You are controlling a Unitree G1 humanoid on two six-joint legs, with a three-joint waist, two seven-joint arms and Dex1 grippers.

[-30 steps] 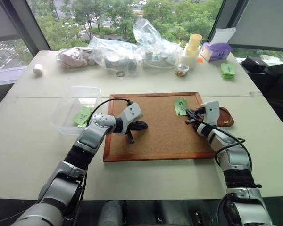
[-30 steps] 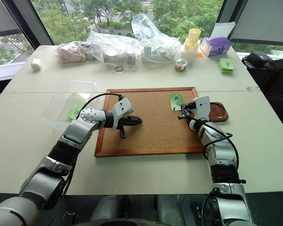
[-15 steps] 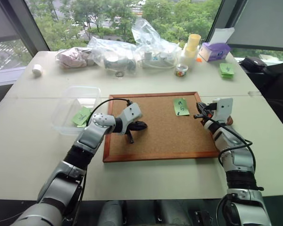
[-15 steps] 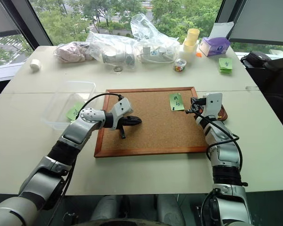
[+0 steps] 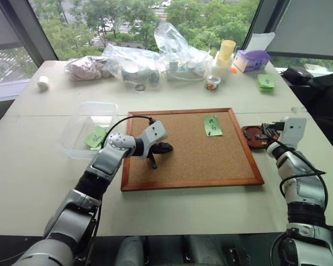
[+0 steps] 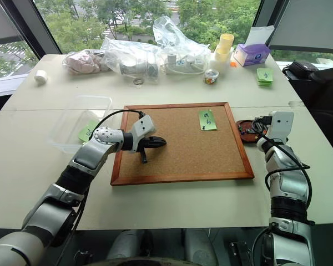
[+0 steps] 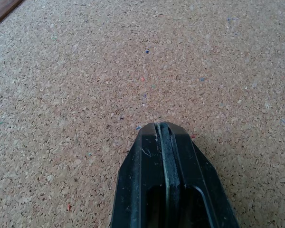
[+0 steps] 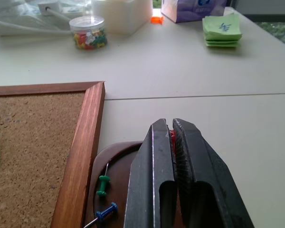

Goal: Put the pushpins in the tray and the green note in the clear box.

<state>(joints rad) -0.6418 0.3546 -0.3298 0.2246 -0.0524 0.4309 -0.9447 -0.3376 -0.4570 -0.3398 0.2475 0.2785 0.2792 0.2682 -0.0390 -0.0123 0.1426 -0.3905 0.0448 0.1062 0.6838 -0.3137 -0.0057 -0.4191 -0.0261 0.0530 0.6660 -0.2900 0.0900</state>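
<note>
1. Big windows with green trees stand behind a pale table (image 5: pixel 39 166), and a corkboard (image 5: pixel 191 183) lies in the middle of the table.
2. The green note (image 5: pixel 212 126) is on the corkboard, near its far right corner. It is not in the clear box (image 5: pixel 83 119) yet.
3. A green pushpin (image 8: pixel 103 184) and a blue pushpin (image 8: pixel 106 212) lie in the tray (image 8: pixel 116 156). The tray sits just beside the right edge of the corkboard.
4. The clear box is just off the left edge of the corkboard. Another green slip (image 5: pixel 97 136) is already lying in it.
5. The right gripper (image 8: pixel 172 124) hangs over the tray. Its fingers are pressed together on something red, which looks like a red pushpin (image 8: pixel 171 137).
6. The left gripper (image 7: pixel 162 127) is closed tight with nothing in it, low over the left half of the corkboard.
7. What could go wrong: the pin is tiny, so it may stick to a finger when the pincer opens. It may also bounce off the tray's low rim onto the table.
8. The note may tear if it is pulled while a pin holds it; I cannot tell if one does.
9. The right wrist view shows the red bit and the pins in the tray, which are too small to make out from the head. The head views show the note and the clear box.
</note>
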